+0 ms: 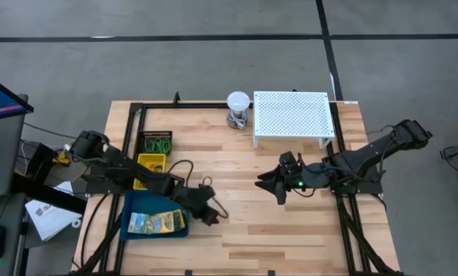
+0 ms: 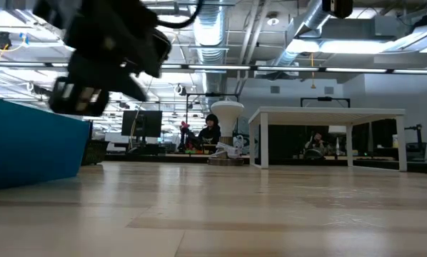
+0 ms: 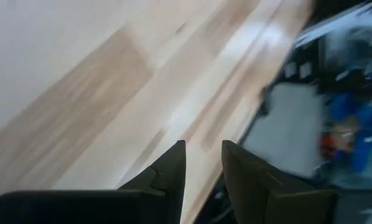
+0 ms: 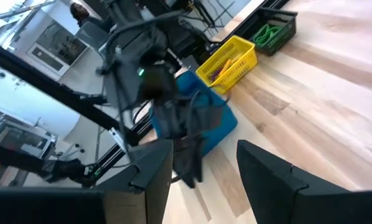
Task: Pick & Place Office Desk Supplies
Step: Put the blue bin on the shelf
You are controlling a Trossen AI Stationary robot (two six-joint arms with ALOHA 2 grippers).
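L gripper beside blue tray, fingers narrow, nothing seen held. R gripper part open, empty, mid-table. Packets in tray; L wrist view blurred.

You've got the tray at the table's front left w/ packets lying in it. Just behind it sits the bin, and behind that the mesh basket w/ loops inside. The perforated stand is at the back, right of centre, w/ the ball-topped object just left of it. Left gripper hangs at the tray's right edge; right gripper is in front of the stand, well apart from the left one.
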